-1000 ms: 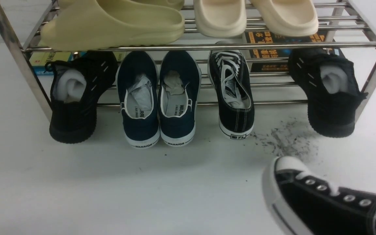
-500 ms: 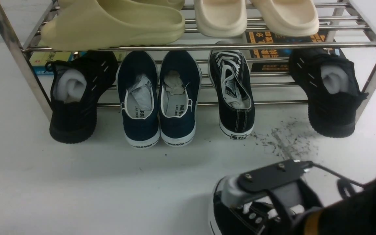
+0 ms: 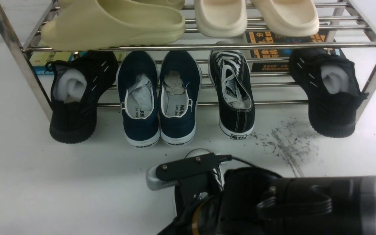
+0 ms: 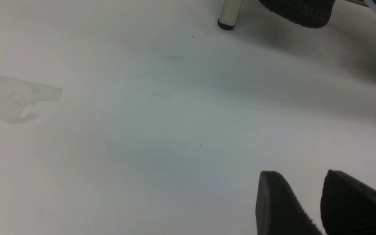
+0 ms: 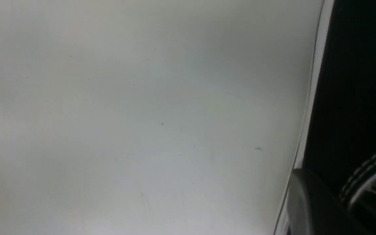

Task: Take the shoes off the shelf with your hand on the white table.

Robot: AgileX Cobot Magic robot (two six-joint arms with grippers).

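Note:
One black canvas sneaker (image 3: 233, 94) with white laces rests on the lower tier of the chrome shelf (image 3: 207, 46), heel toward me. The other sneaker is in front of the shelf, over the white table (image 3: 77, 182). My right gripper (image 3: 194, 182) is shut on it. Its white toe cap (image 3: 197, 152) peeks out past the gripper's plate. In the right wrist view its black canvas (image 5: 354, 81) with white stitching fills one side beside a finger (image 5: 308, 209). My left gripper (image 4: 300, 173) is open over bare table with nothing between its fingers.
Black knit shoes (image 3: 73, 98) (image 3: 331, 91) sit at both ends of the lower tier, with navy slip-ons (image 3: 158, 98) between. Yellowish slides (image 3: 109, 23) and cream slides (image 3: 256, 16) fill the top tier. Books (image 3: 282, 49) lie behind. Dark scuffs (image 3: 286, 140) mark the table. A shelf leg (image 4: 228, 14) stands ahead of the left gripper.
My right arm has carried the sneaker leftward, from the lower right corner to the bottom centre. The arm now covers most of the shoe.

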